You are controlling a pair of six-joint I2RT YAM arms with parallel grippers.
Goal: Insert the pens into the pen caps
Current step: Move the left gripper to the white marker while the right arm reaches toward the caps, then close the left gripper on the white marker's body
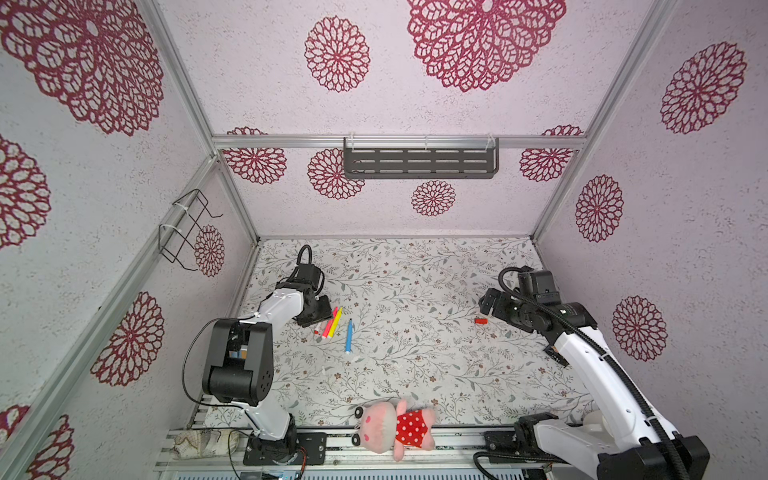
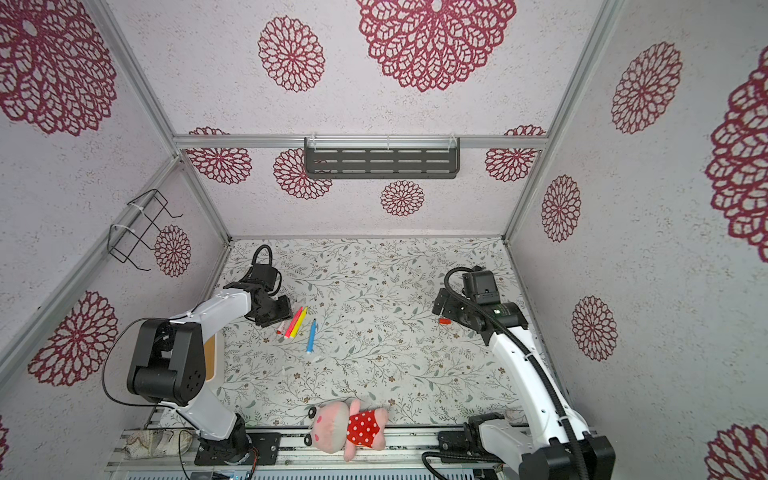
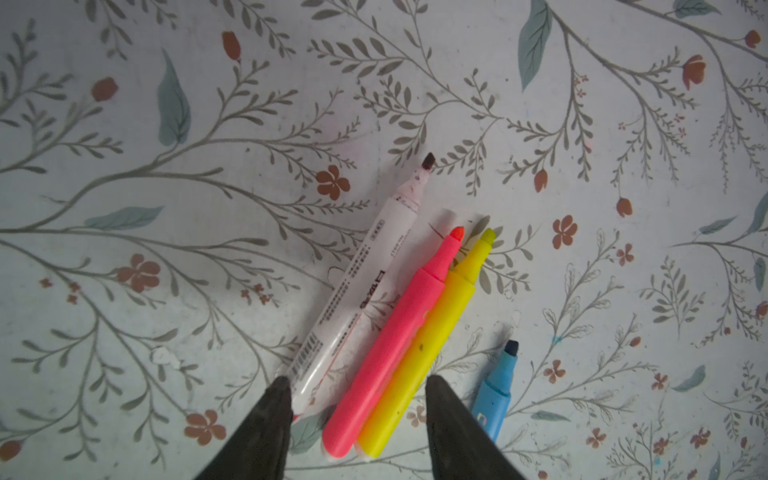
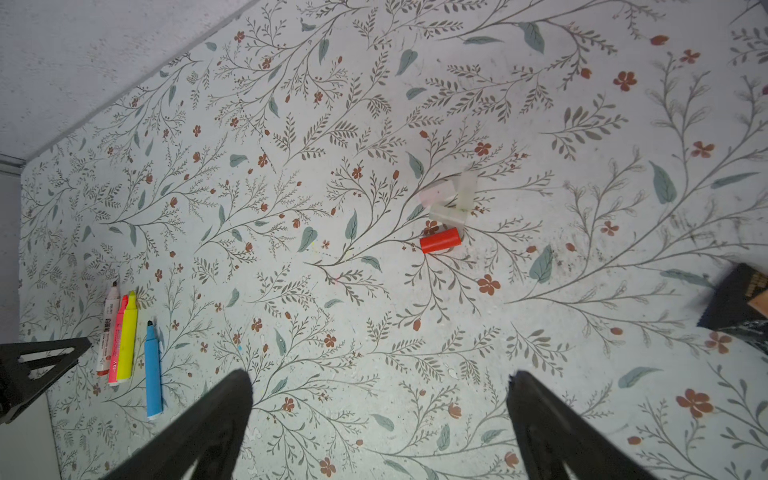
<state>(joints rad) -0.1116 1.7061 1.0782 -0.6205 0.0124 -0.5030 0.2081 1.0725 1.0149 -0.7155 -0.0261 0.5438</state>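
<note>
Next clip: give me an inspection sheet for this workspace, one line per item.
Surface: floral-print table, no spills seen.
Job's things: white pen, pink pen, yellow pen side by side, blue pen apart, all uncapped; red cap beside three pale caps, away from pens.
Clutter: plush toy at front edge.
Hands: left hand open, straddling three pens' rear ends; right hand open, empty.
Cables: black cable along each arm, clear of pens.
Surroundings: slotted shelf on back wall, wire rack on left wall.
</note>
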